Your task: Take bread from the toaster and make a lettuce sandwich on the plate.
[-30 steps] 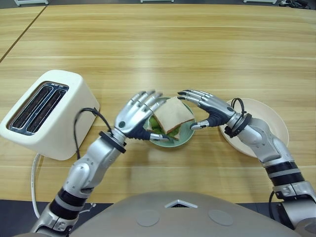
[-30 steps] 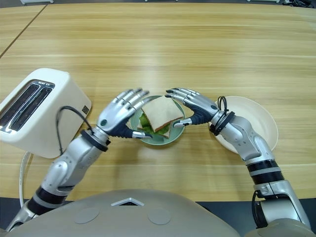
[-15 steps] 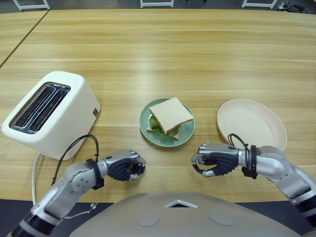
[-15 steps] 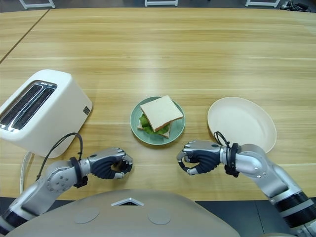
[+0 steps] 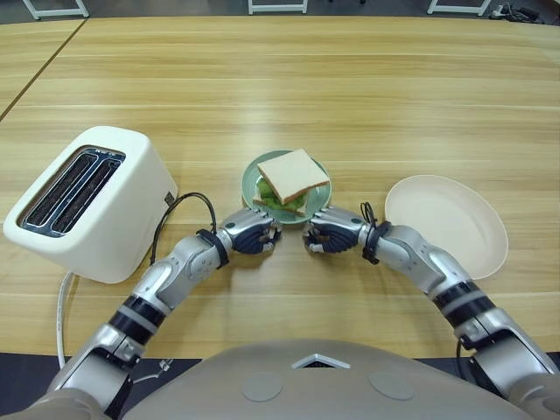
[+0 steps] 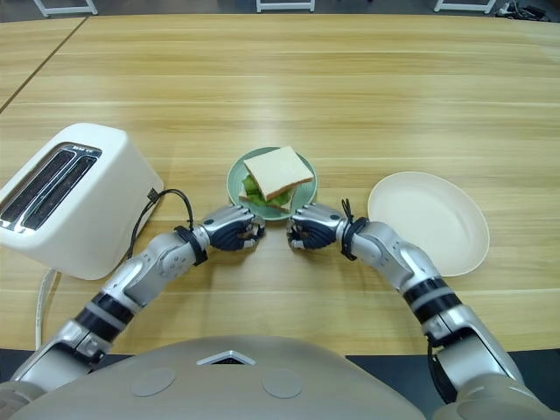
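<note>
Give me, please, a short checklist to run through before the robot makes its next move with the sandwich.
1. Sandwich sits on the green plate, with bread on top of lettuce: ok.
2. Toaster slots show no bread left inside: ok.
3. Left hand is curled, holds nothing and is at the plate's near rim: ok.
4. Right hand is curled, holds nothing and is at the near rim beside the left hand: ok.
5. Either hand touches the plate's rim: cannot tell.
6. Cream plate stands apart from the green plate, on the right: ok.
</note>
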Action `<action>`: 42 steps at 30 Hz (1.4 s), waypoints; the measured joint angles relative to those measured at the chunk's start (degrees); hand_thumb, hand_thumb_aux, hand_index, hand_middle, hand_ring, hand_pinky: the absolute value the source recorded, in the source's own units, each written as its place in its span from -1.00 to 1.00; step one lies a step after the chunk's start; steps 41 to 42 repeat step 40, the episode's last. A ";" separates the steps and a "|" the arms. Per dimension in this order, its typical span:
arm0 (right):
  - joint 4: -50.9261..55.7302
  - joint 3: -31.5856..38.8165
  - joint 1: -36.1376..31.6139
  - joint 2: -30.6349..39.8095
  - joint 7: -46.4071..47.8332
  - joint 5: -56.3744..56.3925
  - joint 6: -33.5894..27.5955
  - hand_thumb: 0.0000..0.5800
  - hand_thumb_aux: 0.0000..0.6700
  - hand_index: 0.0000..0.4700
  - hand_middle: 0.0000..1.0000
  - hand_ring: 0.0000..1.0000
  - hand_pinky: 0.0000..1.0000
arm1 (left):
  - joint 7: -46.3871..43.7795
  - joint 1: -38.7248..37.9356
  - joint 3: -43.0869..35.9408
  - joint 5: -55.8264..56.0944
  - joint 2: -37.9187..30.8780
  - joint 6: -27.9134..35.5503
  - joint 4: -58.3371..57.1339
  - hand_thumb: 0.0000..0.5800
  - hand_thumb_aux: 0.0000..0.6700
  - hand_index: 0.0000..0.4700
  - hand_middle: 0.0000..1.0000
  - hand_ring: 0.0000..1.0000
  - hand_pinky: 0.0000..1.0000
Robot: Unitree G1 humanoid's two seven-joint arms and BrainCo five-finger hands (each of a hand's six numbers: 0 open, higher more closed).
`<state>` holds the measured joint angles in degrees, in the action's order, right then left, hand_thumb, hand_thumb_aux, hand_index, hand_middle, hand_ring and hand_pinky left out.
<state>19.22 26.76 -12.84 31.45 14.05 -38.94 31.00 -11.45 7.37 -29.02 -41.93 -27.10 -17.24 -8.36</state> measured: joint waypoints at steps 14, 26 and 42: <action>-5.40 -5.97 2.56 3.65 -9.51 8.99 3.84 -1.00 -1.00 -1.00 -1.00 -1.00 -1.00 | 9.78 -6.83 3.19 1.38 -2.36 -2.24 6.05 -1.00 -1.00 -1.00 -1.00 -1.00 -1.00; -25.66 -9.82 23.96 0.49 2.56 47.61 1.79 -1.00 -1.00 -1.00 -1.00 -1.00 -1.00 | 5.52 -31.18 13.39 47.90 5.68 -10.90 26.65 -1.00 -1.00 -1.00 -1.00 -1.00 -1.00; -22.95 -15.12 24.43 -5.22 11.23 52.64 1.82 -1.00 -1.00 -1.00 -0.88 -0.88 -0.88 | -4.76 -26.57 16.57 51.16 8.27 -12.15 20.97 -1.00 -1.00 -1.00 -1.00 -1.00 -1.00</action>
